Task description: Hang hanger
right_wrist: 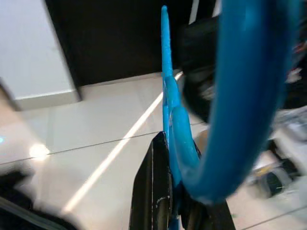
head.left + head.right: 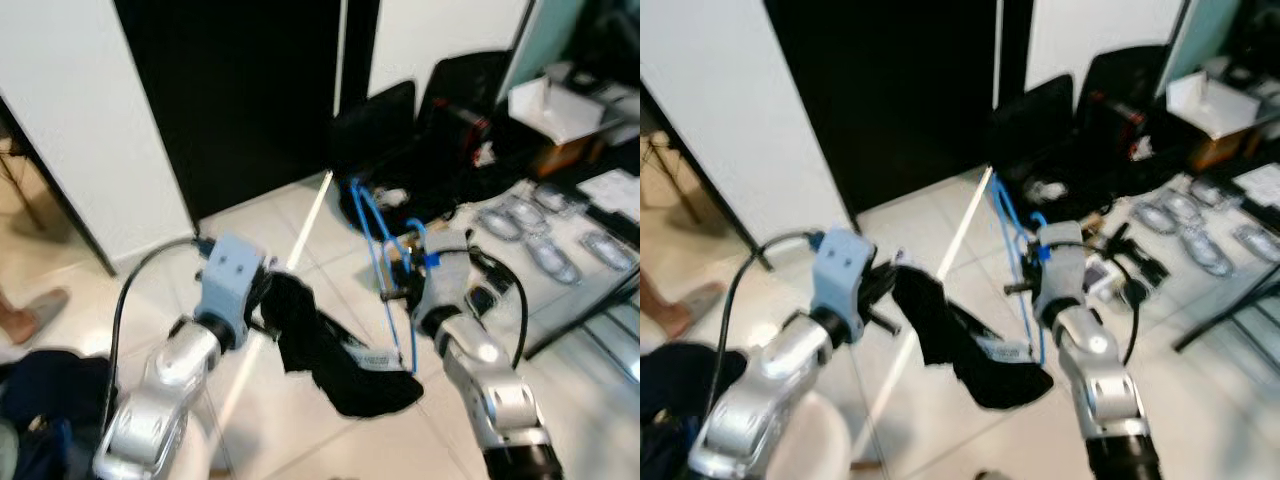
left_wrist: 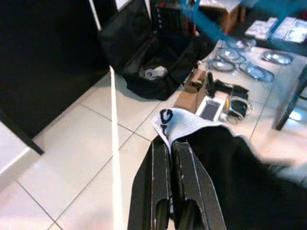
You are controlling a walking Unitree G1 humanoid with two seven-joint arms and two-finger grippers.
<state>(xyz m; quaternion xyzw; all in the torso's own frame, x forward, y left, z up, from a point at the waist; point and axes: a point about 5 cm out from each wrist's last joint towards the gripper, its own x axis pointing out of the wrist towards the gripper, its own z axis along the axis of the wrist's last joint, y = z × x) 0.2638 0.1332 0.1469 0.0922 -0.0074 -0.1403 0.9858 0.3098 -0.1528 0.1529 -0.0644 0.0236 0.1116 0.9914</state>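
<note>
The blue hanger (image 2: 385, 260) is pinched upright by the closed right gripper (image 2: 405, 290); the black garment (image 2: 325, 345), clamped by the left gripper (image 2: 262, 300), hangs just left of it.

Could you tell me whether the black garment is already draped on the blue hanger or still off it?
Partly on: the black garment sags between the left gripper and the blue hanger's lower end, held by the right gripper.

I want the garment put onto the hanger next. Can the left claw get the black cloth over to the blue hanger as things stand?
Probably yes. The left claw is shut on the black cloth, whose far end already hangs by the blue hanger in the right claw; nothing stands between them.
</note>
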